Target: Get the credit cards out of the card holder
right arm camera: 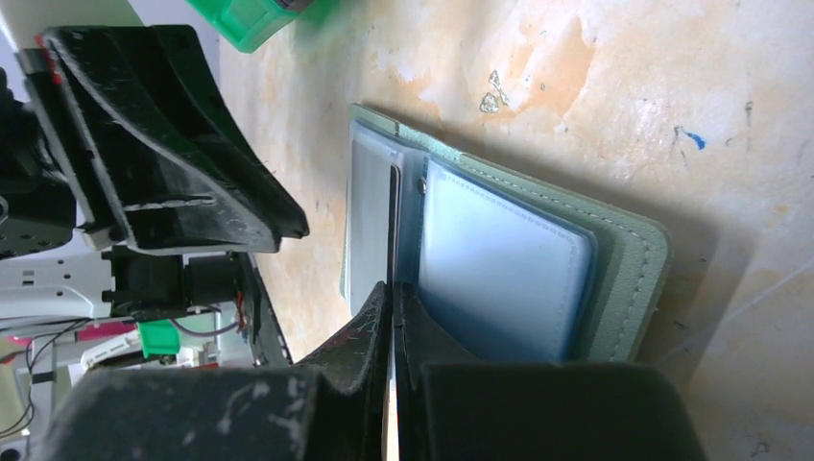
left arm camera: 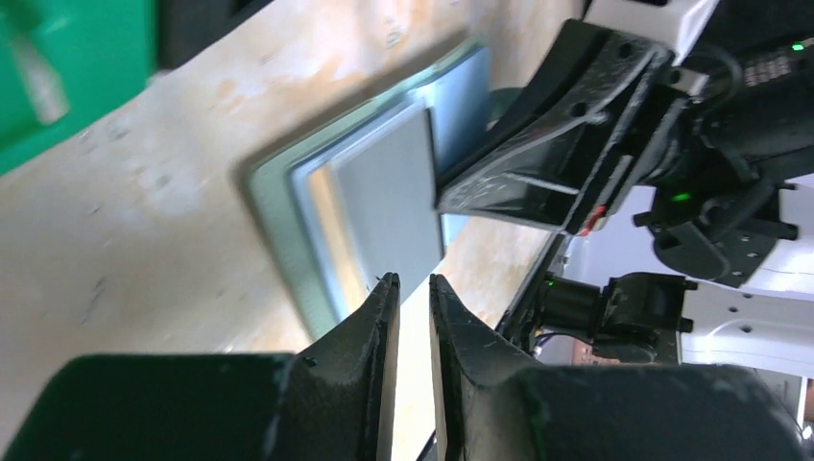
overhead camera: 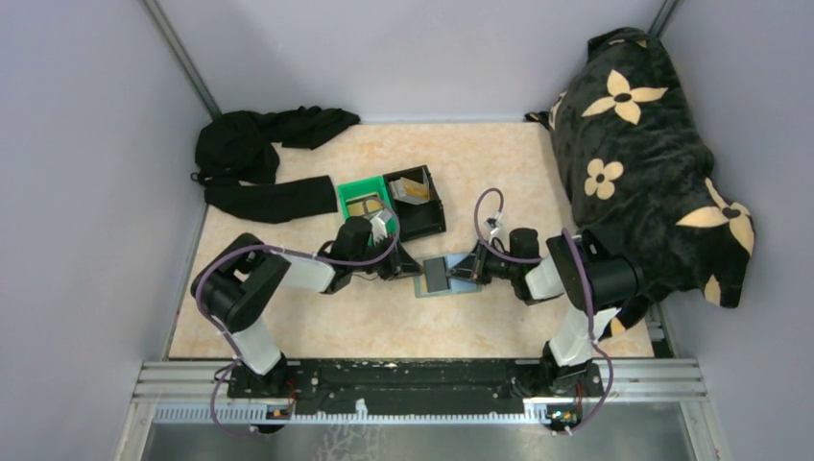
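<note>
**A:** Where is the card holder [right arm camera: 504, 279]?

**B:** It lies open and flat on the table [overhead camera: 317, 327], between the two arms. A grey card [left arm camera: 389, 187] rests on its left panel.

**A:** And the pincers?

**B:** The left gripper [left arm camera: 411, 288] is just beside the holder's left edge, jaws narrow, nothing between them. The right gripper [right arm camera: 392, 293] is pressed closed at the fold. I cannot tell if it pinches anything.

**A:** Other cards?

**B:** One tan-gold card [overhead camera: 363, 205] is in the green bin [overhead camera: 347, 192] and another is in the black bin [overhead camera: 430, 219], farther back.

Green bin [overhead camera: 344, 192], black bin [overhead camera: 424, 221], floral blanket [overhead camera: 653, 192]
</note>
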